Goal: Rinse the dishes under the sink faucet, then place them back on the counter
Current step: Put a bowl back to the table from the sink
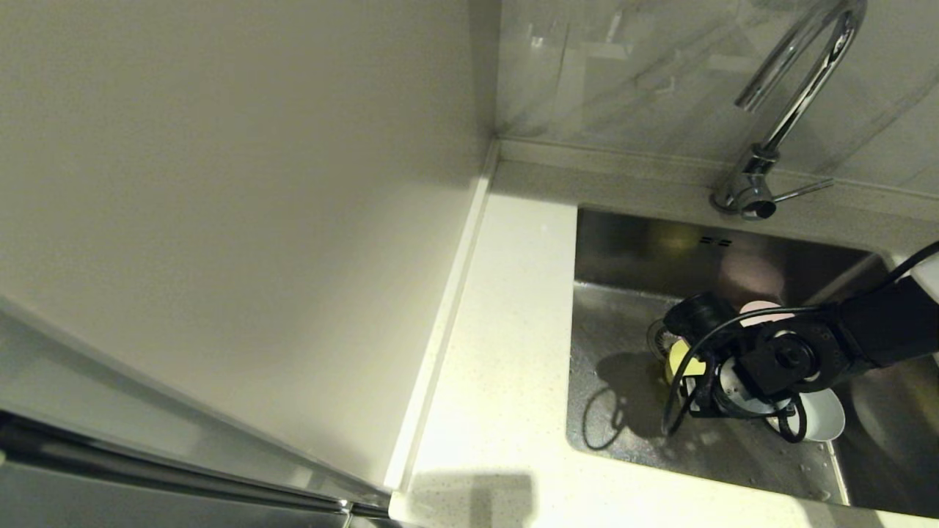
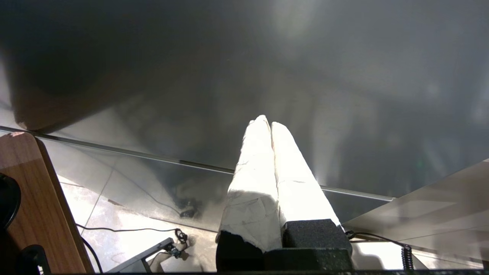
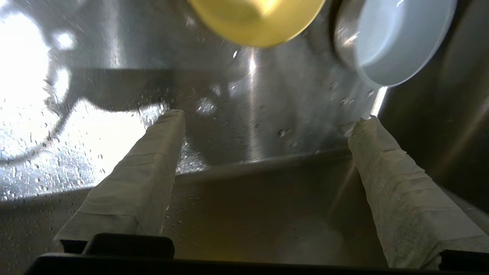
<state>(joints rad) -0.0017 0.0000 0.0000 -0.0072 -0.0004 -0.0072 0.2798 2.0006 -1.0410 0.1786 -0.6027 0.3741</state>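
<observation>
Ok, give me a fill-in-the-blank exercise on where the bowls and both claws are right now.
1. All three bowls, the yellow bowl, the grey-blue bowl and the pink bowl, lie inside the ____.
2. The right claw hangs over the wet sink floor with its fingers ____.
3. The left claw, away from the sink, has its fingers pressed ____.
4. No water runs from the ____ behind the basin.

Missing words: sink; open; shut; faucet

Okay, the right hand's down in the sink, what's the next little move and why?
Probably ease the open right hand toward the yellow bowl and close on its rim: it holds nothing, and the bowl lies just ahead on the wet sink floor.
</observation>
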